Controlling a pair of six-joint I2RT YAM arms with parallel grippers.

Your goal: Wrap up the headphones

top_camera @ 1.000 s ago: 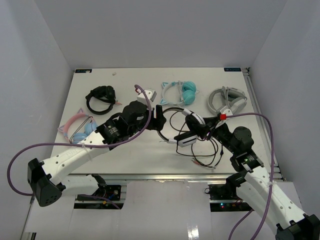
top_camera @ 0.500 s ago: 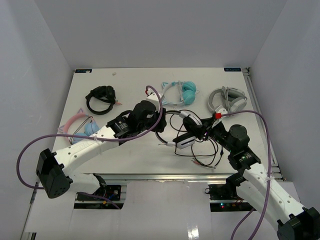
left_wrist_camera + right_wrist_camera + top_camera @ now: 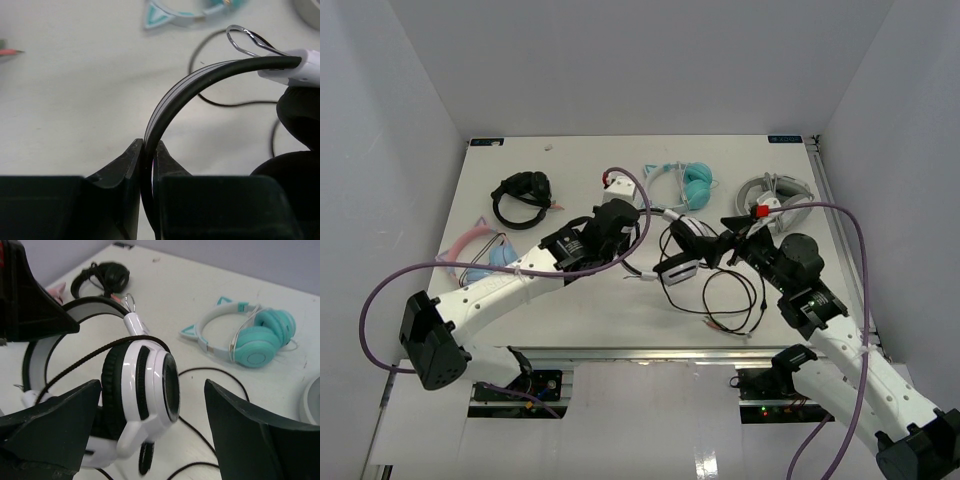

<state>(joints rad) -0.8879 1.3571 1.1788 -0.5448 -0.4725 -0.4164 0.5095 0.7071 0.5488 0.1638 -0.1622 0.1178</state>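
Both arms have shifted slightly over the last second, and the headphones (image 3: 682, 250) have gone with them, a little up and left across the table (image 3: 570, 300). From above, the left gripper (image 3: 636, 258) sits at the headband side and the right gripper (image 3: 722, 247) at the ear cups; most of the thin black cable (image 3: 735, 300) lies in loose loops on the table just below them; the teal cat-ear headphones (image 3: 685, 183), the grey-and-white set (image 3: 775, 195) and the black set (image 3: 523, 195) lie apart at the far side.

From the left wrist, the fingers (image 3: 127, 165) are closed on the dark headband, which arcs up out of the narrow gap between them.

From the right wrist, the fingers (image 3: 55, 425) stand wide apart either side of one white ear cup; nothing is clamped; one strand of cable crosses over the cup, though whether that is a proper turn I cannot tell.

My reading: the left arm now steadies the headset, freeing the right to fetch the cable; with so much cable slack, the wrapping has hardly begun.
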